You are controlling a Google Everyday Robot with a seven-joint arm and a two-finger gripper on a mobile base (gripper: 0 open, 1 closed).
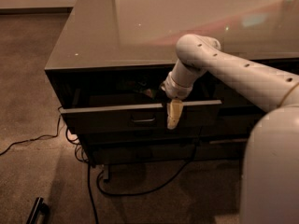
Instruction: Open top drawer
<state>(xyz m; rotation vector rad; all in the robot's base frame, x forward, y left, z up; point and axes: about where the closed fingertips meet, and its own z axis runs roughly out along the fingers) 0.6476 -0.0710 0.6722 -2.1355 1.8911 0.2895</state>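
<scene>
The top drawer (103, 119) is a wide dark grey front with a small centre pull handle (143, 120). It stands partly pulled out from under the glossy desk top (140, 27), with a dark gap behind its top edge. My gripper (174, 115) hangs over the drawer's top edge, just right of the handle, and its pale tip lies against the outer face of the front. The white arm (224, 71) reaches in from the right, above the drawer. The drawer's inside is dark and I cannot make out its contents.
Lower grey drawer fronts (140, 146) sit below the open one. Black cables (88, 181) trail over the carpet under and left of the desk. A dark bar-like object (36, 210) lies at the bottom left. My white body (271, 171) fills the lower right.
</scene>
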